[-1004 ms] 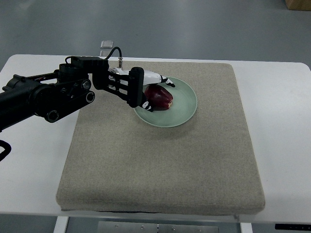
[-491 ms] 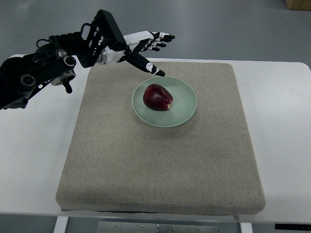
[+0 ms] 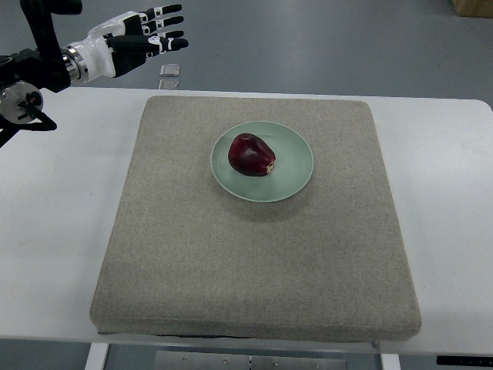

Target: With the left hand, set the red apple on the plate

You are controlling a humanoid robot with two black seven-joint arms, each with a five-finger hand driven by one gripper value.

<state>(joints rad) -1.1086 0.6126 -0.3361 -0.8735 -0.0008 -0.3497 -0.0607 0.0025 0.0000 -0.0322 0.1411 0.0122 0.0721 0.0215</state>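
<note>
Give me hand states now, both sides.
Left hand: open, fingers spread, holding nothing; red apple sits on plate.
Right hand: not in view.

A large beige fabric mat (image 3: 254,223) fills most of the middle of the frame, lying flat on a white table (image 3: 447,200) whose bare top shows along the left and right sides. A small clear square object (image 3: 169,71) sits on the grey floor (image 3: 323,42) beyond the table's far edge, upper left. A brown box corner (image 3: 473,6) shows at the upper right.
</note>
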